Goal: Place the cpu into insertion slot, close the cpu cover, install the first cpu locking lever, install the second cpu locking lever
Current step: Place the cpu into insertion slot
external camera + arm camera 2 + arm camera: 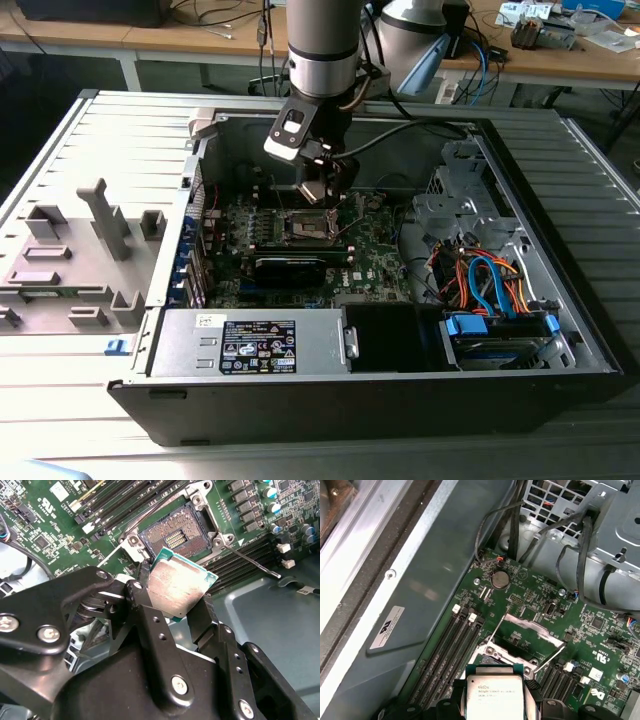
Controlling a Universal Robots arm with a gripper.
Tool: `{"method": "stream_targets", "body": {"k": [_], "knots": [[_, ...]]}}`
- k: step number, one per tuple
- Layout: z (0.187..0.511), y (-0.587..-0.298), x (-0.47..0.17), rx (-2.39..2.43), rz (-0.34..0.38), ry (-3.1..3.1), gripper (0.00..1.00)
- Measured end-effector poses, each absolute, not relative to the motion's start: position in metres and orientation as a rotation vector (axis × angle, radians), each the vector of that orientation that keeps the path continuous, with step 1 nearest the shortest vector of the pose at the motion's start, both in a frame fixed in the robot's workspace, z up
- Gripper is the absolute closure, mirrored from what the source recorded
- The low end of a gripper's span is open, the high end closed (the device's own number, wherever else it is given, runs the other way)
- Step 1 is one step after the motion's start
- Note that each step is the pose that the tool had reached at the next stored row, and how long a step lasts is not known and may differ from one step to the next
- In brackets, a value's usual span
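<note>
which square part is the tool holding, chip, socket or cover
The cpu: the silver-topped chip with a green edge is gripped by the tool, close to the empty insertion slot.

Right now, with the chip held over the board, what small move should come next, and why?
Probably ease the cpu across until it sits squarely over the insertion slot. In the second wrist view the jaws grip it by two opposite edges, and it hangs off to one side of the open slot, whose contacts lie bare.
</note>
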State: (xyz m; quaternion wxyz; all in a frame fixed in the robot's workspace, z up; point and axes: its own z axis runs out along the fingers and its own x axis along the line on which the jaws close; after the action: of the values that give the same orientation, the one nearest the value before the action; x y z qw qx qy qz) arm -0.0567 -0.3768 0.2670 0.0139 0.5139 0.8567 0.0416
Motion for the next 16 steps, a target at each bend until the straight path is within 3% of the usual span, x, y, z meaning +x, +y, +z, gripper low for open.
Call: {"method": "stream_targets", "body": {"k": [16], "knots": [[0.2667,-0.3768,-0.0566,1.662,0.128,2.627,0.45]]}}
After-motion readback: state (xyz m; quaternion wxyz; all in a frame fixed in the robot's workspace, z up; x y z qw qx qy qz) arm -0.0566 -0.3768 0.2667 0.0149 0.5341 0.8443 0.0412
